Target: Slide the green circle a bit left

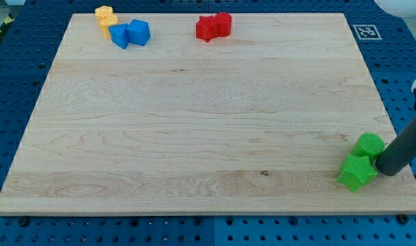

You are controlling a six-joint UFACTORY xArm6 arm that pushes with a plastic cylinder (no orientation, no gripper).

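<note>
The green circle (369, 145) sits near the lower right corner of the counter (194, 123), and the tip (389, 171) stands just to its right and slightly toward the view's bottom, touching it or very nearly so. That is the relation the move turns on: the circle lies left of the tip, so a leftward push looks to be lined up already. The arm has no claw, only a dark rod, so there is no open or closed state to report; nothing is gripped.

A green star (356, 172) lies against the circle on its lower left side, also just left of the tip. Since the tip seems closer in height to the star than to the circle's middle, a straight leftward slide would probably carry the star along, or take it instead of the circle; a start a little higher up the view would likely meet the circle more squarely.

Left of the circle the wooden counter is smooth, flat and free of obstacles. Far from the circle, along the top edge, lie two red blocks (214, 26), touching each other, two blue blocks (130, 33), and two yellow blocks, one touching a blue.
</note>
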